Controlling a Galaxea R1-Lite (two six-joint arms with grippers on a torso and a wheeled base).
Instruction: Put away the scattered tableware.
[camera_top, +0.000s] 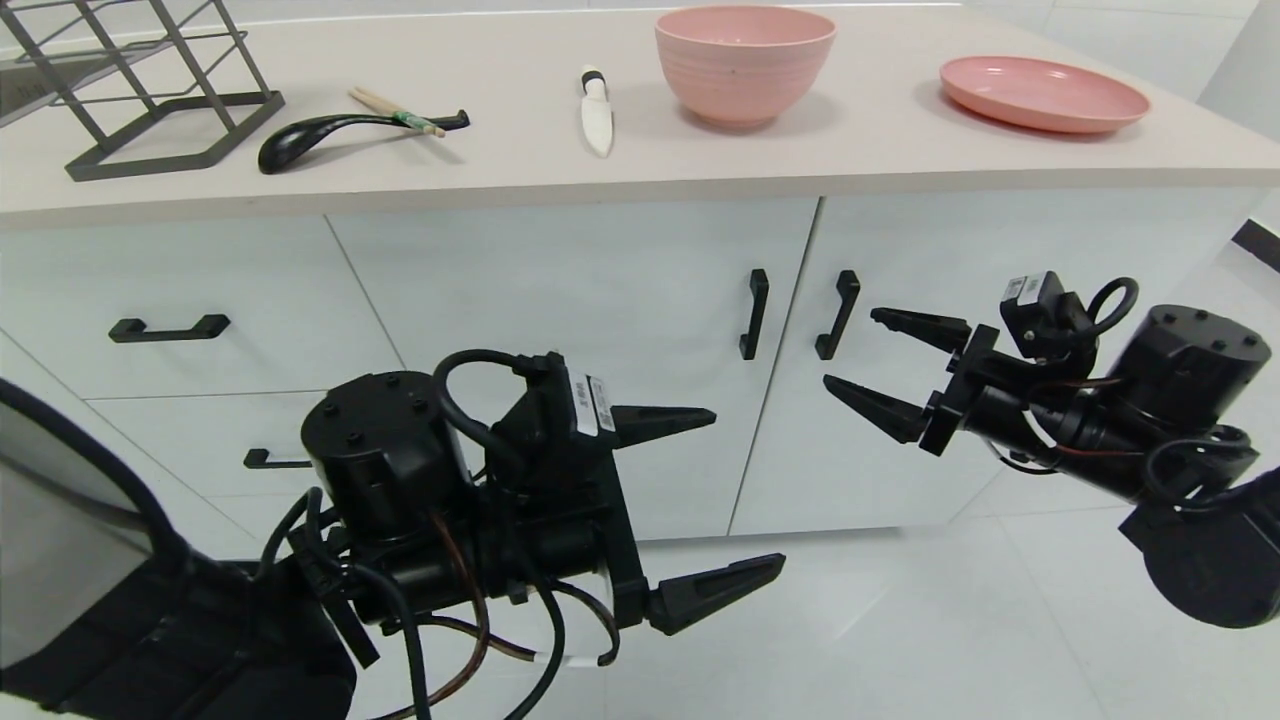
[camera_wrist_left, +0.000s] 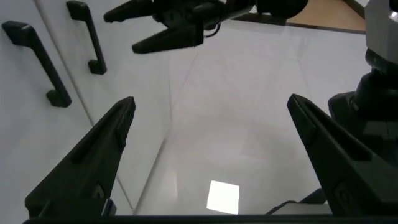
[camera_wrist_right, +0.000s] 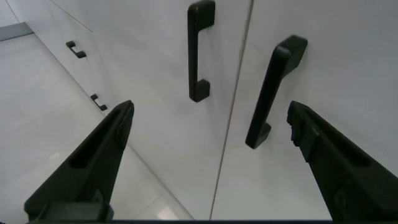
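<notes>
On the counter lie a pink bowl (camera_top: 745, 62), a pink plate (camera_top: 1043, 93), a white knife (camera_top: 596, 110), a black spoon (camera_top: 330, 132) and wooden chopsticks (camera_top: 393, 111) resting across the spoon's handle. A dark wire rack (camera_top: 150, 85) stands at the counter's left end. Both arms hang low in front of the cabinets, well below the countertop. My left gripper (camera_top: 745, 492) (camera_wrist_left: 208, 106) is open and holds nothing. My right gripper (camera_top: 860, 350) (camera_wrist_right: 208, 112) is also open and empty, pointing at the cabinet door handles (camera_wrist_right: 201, 50).
White cabinet doors and drawers (camera_top: 560, 330) with black handles (camera_top: 754, 313) front the counter. A pale tiled floor (camera_top: 900, 620) lies below the arms. My right gripper's fingers (camera_wrist_left: 168, 37) show in the left wrist view, farther off.
</notes>
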